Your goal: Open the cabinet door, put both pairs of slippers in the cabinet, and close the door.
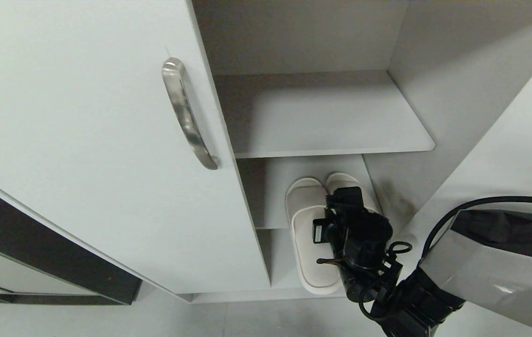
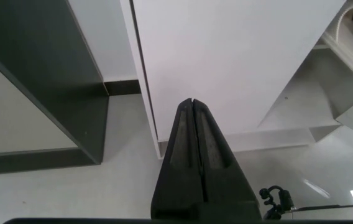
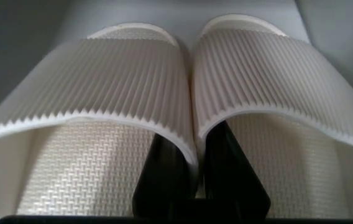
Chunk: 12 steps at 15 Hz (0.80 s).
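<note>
Right gripper (image 3: 198, 180) jaws pinch the touching inner straps of the white ribbed rubber slipper pair (image 1: 310, 220), so both carry as one, low inside the open white cabinet (image 1: 434, 70); left gripper (image 2: 192, 124) jaws closed, empty, outside it.

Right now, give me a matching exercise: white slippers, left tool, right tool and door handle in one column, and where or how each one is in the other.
1 white slippers
2 left tool
3 right tool
4 door handle

A closed, holding nothing
B silver, on the shut door
C clamped on the slippers' inner strap edges
D inside the cabinet, below the upper shelf

Pairs: 1-D, 2-A, 3-C, 4-B
</note>
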{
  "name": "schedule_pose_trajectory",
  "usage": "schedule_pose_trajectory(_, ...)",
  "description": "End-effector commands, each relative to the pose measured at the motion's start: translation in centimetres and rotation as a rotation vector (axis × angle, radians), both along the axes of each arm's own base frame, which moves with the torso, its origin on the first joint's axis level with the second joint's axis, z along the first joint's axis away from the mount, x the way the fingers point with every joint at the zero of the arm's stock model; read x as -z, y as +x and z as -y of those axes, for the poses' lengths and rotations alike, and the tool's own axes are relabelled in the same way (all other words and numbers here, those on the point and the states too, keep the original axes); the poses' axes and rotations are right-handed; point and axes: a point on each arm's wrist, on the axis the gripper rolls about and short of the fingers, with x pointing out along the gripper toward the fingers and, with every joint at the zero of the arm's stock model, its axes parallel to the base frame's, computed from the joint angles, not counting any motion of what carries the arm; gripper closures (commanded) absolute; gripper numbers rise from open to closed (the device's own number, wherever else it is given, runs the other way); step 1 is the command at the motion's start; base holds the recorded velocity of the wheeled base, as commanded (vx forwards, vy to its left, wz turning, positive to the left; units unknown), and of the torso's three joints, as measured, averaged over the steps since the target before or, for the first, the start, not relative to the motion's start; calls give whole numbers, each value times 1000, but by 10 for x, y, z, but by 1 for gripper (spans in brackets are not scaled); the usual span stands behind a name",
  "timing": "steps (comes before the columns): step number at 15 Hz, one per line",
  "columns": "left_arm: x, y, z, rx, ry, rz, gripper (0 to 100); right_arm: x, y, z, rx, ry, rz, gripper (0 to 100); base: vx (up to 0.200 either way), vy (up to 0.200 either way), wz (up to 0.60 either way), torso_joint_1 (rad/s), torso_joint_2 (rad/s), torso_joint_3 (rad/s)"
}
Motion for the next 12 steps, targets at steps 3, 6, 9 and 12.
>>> schedule_pose_trajectory(3,0,0,0,0,0,-1,100,-2,17,-3,14,20,23,100,0,0,0,0,0,0)
schedule_pose_trajectory(6,0,0,0,0,0,-1,100,-8,28,-8,24,15,16,100,0,0,0,0,0,0)
schedule_pose_trajectory(9,0,0,0,-2,-1,-1,100,-15,40,-10,37,39,42,100,0,0,0,0,0,0)
schedule_pose_trajectory(12,0,0,0,-2,-1,-1,100,-15,47,-16,40,36,57,100,0,0,0,0,0,0)
